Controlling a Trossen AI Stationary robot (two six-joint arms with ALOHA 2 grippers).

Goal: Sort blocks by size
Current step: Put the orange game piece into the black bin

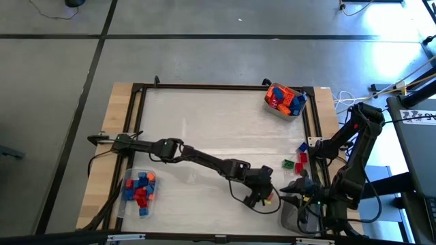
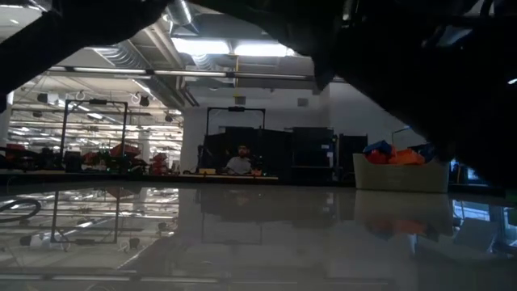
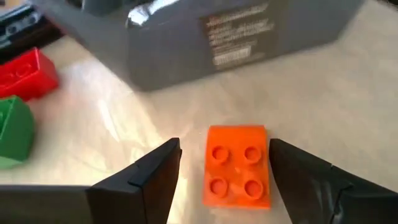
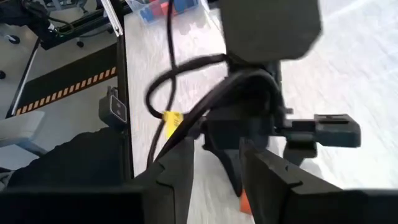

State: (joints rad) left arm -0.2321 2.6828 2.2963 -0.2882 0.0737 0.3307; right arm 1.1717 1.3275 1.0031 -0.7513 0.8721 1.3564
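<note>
1. Clear plastic tub at about 8 o'clock on the pale desk holds small red and blue plastic bricks. All look of one small size, so this is likely the bin for small pieces.
2. Left arm reaches across to roughly 5 o'clock. Left claw hangs low over a flat orange four-stud plastic brick. Fingers stand wide, one on each side of the brick, not touching it. The brick lies flat on the desk. Judgement: straddle is set for a pinch across its short sides.
3. Loose red brick and green brick lie near, apart from the orange one and unsorted.
4. Second tub at 1 o'clock holds larger orange and blue bricks; probably the large-size bin.
5. Right arm waits at the 4 o'clock edge. Right claw is partly parted and holds nothing visible, kept off the left arm's path.
</note>
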